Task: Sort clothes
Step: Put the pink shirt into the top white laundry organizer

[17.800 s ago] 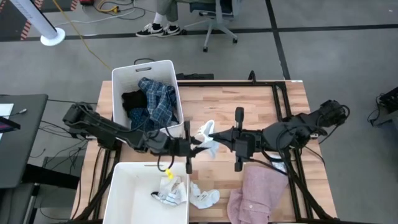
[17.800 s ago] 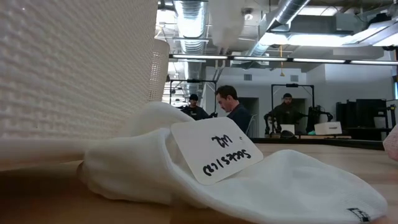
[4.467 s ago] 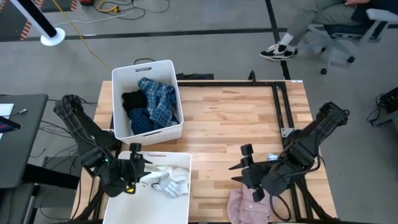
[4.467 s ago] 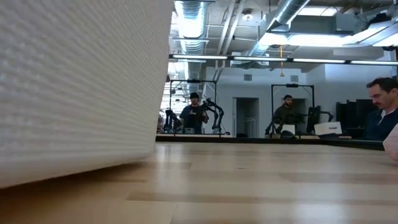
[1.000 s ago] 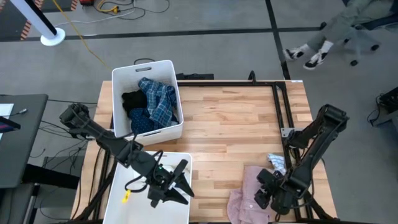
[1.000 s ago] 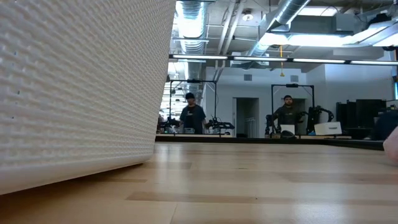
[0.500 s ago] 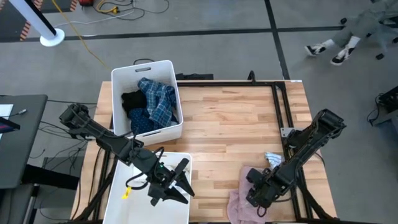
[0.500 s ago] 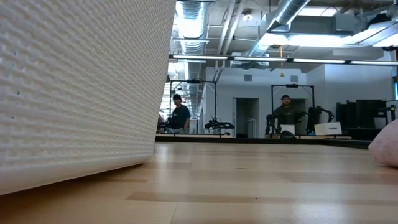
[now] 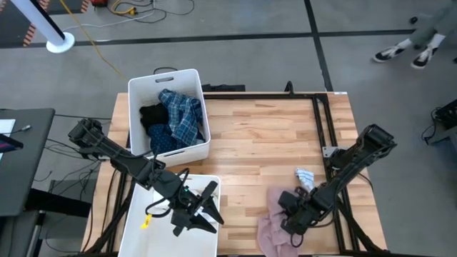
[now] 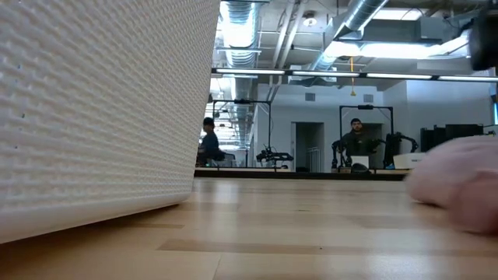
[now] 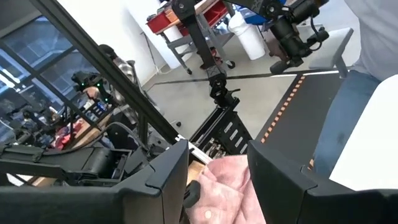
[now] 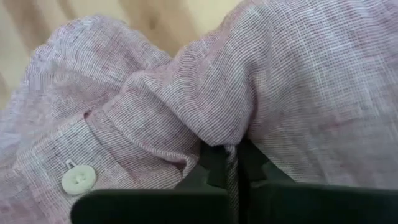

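Right claw [image 9: 289,213] pinches a fold of the pink shirt [image 9: 271,221], fingers closed on the cloth at the worktop's [image 9: 264,135] near right edge. Left claw [image 9: 202,209] hovers part open over the near white bin [image 9: 136,207], beside the far bin [image 9: 196,82] holding the blue plaid shirt [image 9: 182,114].

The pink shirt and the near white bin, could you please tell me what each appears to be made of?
The pink shirt, pinched by the right end effector, looks like a light woven fabric, perhaps linen or cotton: fine threads, soft creases, matte, with a pale button. The bin looks like moulded white plastic, its wall carrying a fine woven-mesh texture.
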### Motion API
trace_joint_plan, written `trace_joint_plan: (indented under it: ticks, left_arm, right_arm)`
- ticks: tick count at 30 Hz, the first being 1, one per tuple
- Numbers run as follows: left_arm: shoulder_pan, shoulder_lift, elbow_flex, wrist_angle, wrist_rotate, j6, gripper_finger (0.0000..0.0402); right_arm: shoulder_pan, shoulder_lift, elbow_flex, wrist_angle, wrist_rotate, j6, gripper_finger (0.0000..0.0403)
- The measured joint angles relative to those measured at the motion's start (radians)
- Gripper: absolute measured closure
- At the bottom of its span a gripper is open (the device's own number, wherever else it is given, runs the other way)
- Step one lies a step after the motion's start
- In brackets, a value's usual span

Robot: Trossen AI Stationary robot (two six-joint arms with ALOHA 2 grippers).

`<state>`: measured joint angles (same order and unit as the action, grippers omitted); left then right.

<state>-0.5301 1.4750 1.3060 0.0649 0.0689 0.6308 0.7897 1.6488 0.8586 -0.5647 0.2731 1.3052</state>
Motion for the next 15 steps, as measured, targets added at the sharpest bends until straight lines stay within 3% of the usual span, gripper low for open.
trace_joint_plan:
  ticks: [5, 15]
  left_arm:
    - [0.010, 0.000, 0.000, 0.000, 0.000, -0.015, 0.0242]
    - [0.038, 0.000, 0.000, -0.007, -0.002, -0.063, 0.0242]
  right_arm:
    - [-0.062, 0.003, 0.003, -0.014, 0.079, -0.097, 0.0401]
    - [-0.314, 0.004, 0.003, 0.000, 0.093, -0.449, 0.0399]
